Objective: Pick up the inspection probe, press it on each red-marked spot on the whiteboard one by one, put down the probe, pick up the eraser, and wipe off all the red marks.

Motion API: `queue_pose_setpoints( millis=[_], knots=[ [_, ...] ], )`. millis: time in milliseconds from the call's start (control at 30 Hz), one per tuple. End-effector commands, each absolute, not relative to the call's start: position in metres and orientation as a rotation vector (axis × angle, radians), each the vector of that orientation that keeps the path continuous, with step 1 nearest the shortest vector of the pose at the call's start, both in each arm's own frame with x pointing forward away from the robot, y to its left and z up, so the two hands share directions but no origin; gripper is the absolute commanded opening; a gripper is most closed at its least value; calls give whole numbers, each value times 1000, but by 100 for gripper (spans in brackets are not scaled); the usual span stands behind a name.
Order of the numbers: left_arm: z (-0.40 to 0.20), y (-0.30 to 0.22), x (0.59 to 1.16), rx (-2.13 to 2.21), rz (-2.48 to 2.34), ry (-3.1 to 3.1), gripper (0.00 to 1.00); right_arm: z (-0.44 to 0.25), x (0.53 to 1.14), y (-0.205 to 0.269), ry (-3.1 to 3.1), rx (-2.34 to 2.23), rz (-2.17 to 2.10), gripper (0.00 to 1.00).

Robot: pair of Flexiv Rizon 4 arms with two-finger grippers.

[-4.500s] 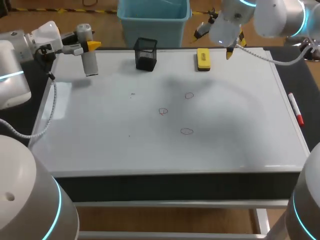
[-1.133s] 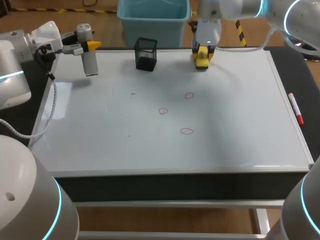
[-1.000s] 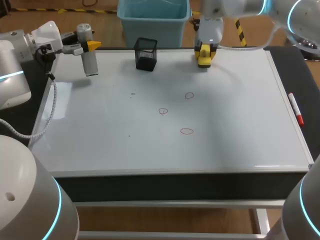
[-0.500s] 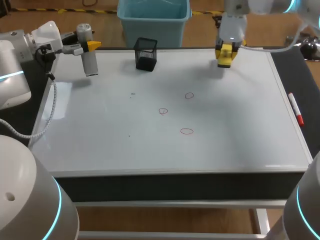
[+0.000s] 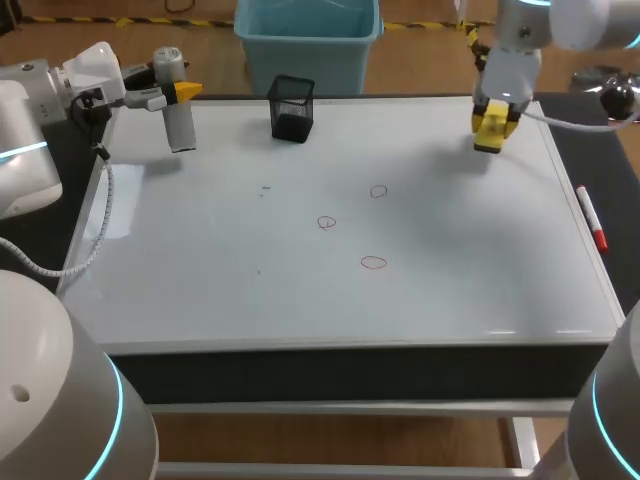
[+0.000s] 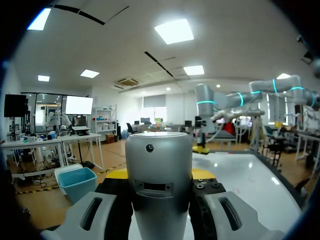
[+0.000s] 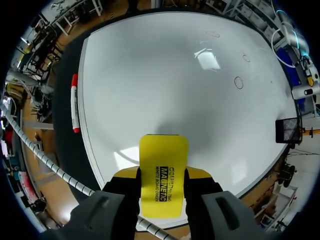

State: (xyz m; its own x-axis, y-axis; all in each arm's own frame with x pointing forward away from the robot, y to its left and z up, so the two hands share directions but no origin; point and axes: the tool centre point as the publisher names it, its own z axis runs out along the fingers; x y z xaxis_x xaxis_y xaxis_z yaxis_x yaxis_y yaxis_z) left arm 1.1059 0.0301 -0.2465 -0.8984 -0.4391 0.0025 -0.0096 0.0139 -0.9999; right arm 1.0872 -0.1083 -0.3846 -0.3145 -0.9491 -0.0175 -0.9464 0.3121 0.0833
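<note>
Ahead of right pincer [image 7: 162,175]: bare whiteboard [image 5: 450,230], open as far as 3 red marks [image 5: 374,262].
Beside right pincer: red pen [image 7: 75,107] lying along board edge.
Near left pincer [image 5: 178,92]: black mesh cup [image 5: 292,108], standing upright.

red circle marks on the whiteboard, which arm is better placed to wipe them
Right. The right gripper is shut on the yellow block eraser over the far right of the whiteboard. The left gripper holds the grey cylindrical probe at the left edge, far from the red circle marks.
</note>
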Motion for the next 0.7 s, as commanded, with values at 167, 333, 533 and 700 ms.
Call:
queue_pose_setpoints(
  millis=[167, 333, 533, 700],
  knots=[
    [-246, 30, 1106, -462, -1956, 1986, 0, -380, 1067, -130, -2580, 1828, -21, 0],
    [-246, 30, 1106, -462, -1956, 1986, 0, -380, 1056, -130, -2577, 1804, -40, 0],
    [-246, 30, 1106, -462, -1956, 1986, 0, -381, 1055, -133, -2586, 1793, -43, 0],
    [-246, 30, 1106, -462, -1956, 1986, 0, -381, 1055, -133, -2586, 1793, -43, 0]
  ],
)
